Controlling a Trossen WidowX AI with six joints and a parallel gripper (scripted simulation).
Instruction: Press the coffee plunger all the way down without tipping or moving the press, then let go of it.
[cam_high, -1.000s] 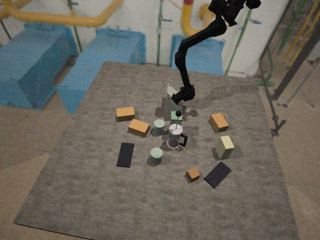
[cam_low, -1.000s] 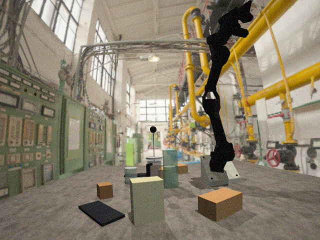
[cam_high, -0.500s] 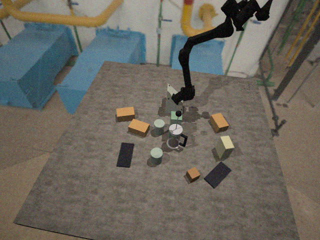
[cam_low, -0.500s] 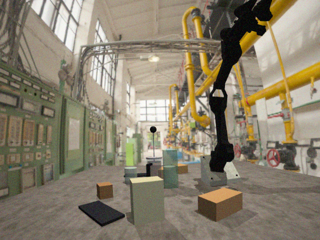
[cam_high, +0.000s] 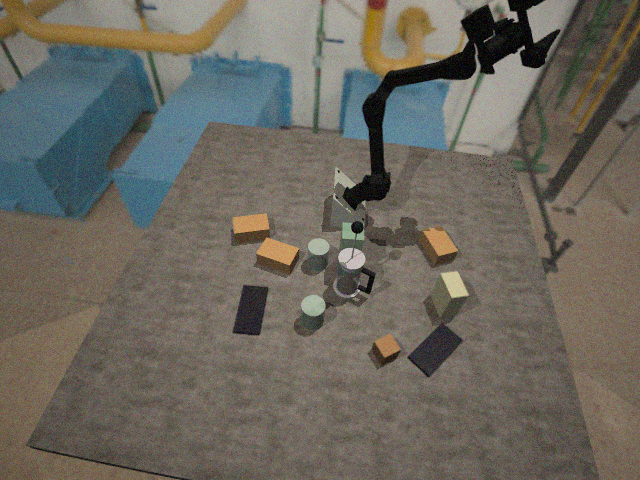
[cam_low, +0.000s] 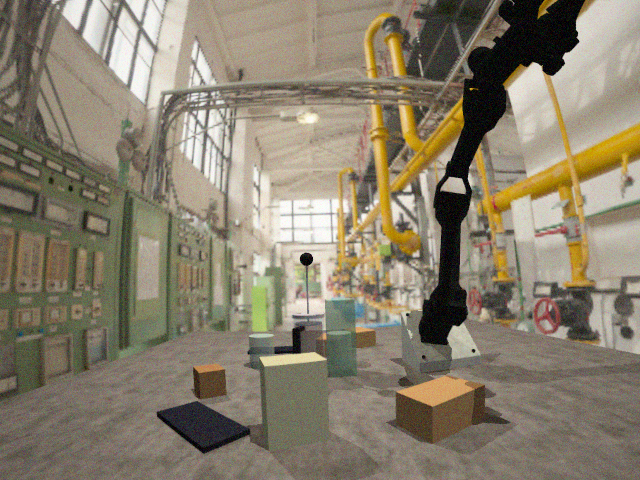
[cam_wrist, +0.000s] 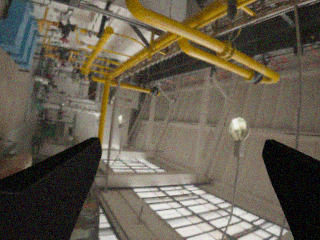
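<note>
The coffee press stands upright mid-table, a clear cylinder with a pale lid and a black handle. Its black plunger knob stands high above the lid on a long thin rod. My gripper is open, with nothing between its fingers. It is high up and far from the press, at the upper right in the top and exterior views. The wrist view shows only ceiling, pipes and windows, not the press.
Near the press stand two pale green cylinders and a green block. A tall pale yellow block, orange blocks and dark flat slabs lie farther out. A pale angled bracket is by the arm's base.
</note>
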